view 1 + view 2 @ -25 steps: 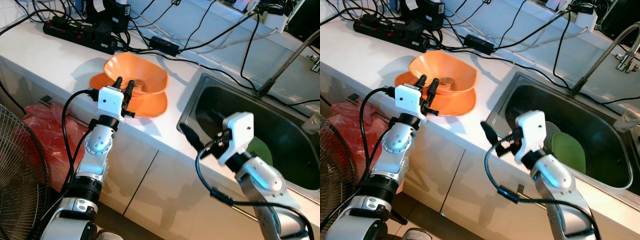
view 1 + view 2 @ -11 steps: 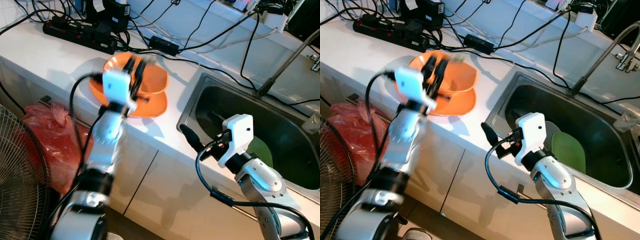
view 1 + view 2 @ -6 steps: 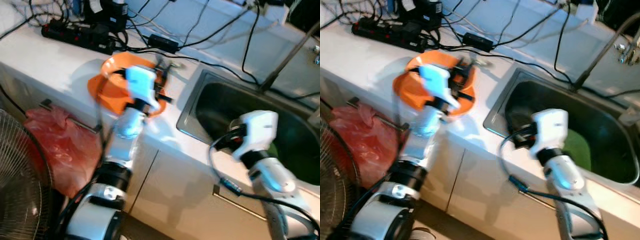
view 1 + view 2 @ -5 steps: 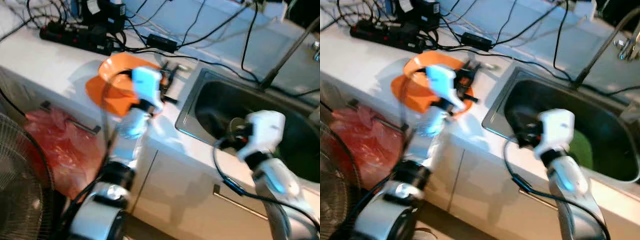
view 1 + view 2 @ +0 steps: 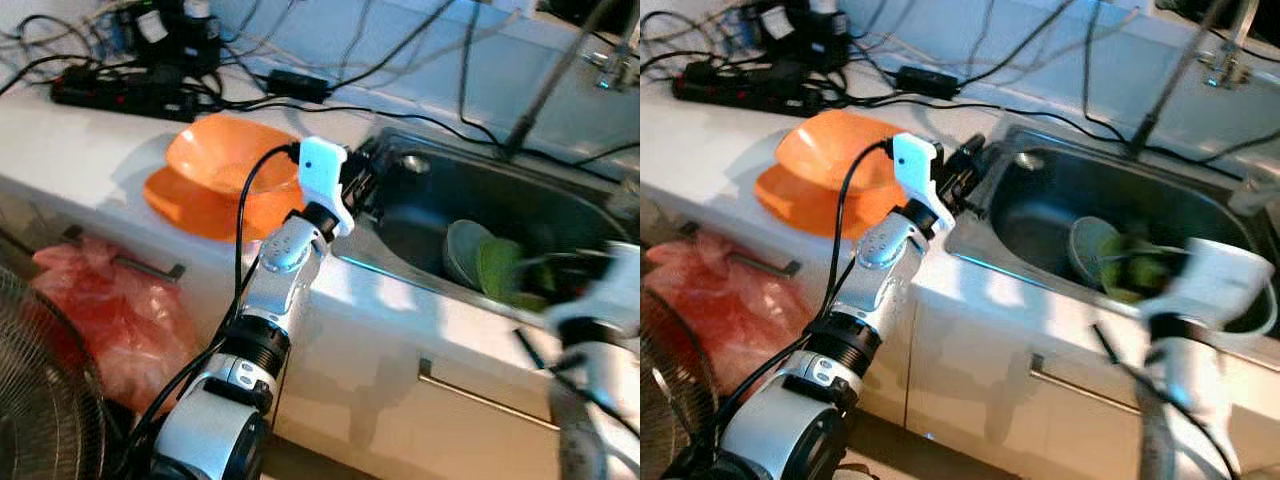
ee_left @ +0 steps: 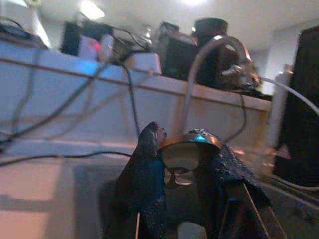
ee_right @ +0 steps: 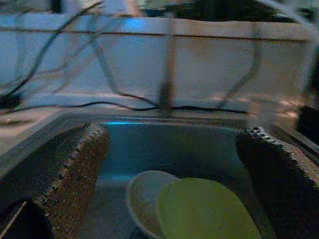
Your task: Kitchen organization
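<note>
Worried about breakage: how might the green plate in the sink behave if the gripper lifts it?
The green plate looks rigid and glossy, so probably slippery. It leans on a pale dish, which may shift or clatter. The right gripper, fingers wide apart, faces it.

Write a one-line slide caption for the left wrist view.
Left tool shut on a small round metal piece, held up before a curved faucet and cable-draped counter wall.

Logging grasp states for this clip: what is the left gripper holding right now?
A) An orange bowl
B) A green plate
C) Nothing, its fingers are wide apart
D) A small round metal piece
D: in the left wrist view the left gripper is shut on a small round metal piece, held above the sink's left end.
</note>
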You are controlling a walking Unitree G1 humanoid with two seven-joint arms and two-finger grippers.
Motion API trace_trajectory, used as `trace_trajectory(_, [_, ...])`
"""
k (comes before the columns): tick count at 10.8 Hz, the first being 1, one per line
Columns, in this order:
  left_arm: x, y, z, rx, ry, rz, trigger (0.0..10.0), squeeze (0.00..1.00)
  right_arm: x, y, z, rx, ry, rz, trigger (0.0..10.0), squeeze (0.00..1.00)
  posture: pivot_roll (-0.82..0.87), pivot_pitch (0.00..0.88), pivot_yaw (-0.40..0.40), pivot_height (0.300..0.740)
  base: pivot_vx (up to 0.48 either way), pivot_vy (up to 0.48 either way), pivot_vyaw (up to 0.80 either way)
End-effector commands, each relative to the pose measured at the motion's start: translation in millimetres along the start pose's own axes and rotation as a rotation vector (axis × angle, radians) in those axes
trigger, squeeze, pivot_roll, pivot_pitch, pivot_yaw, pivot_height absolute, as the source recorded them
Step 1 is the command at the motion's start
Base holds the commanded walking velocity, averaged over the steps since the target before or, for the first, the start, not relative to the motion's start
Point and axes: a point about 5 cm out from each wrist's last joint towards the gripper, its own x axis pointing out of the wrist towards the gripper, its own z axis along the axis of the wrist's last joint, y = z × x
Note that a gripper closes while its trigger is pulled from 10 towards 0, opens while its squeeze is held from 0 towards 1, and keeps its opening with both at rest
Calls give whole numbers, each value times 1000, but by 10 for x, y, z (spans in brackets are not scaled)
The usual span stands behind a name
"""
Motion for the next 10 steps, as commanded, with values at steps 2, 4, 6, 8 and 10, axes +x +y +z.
trace_trajectory(2, [270, -455, 76, -147, -52, -131, 0, 0, -1, -111, -62, 99, 22, -80, 10000, 0, 124, 0, -115, 740, 0, 0, 0])
trace_trajectory(4, [310, -466, 40, -292, -22, -112, 0, 0, 27, 9, -213, 246, 114, -51, 10000, 82, 136, 0, -129, 740, 0, 0, 0])
trace_trajectory(6, [349, -532, 83, -339, -32, -141, 0, 0, 80, 257, -223, 455, 160, 48, 10000, 1000, 140, 0, -137, 740, 0, 0, 0])
trace_trajectory(8, [342, -504, 95, -360, -23, -144, 0, 0, 141, 454, -133, 652, 181, 144, 10000, 1000, 143, 0, -140, 740, 0, 0, 0])
trace_trajectory(10, [341, -443, 110, -371, -19, -116, 0, 0, 172, 505, -149, 773, 218, 160, 10000, 1000, 153, 0, -145, 740, 0, 0, 0])
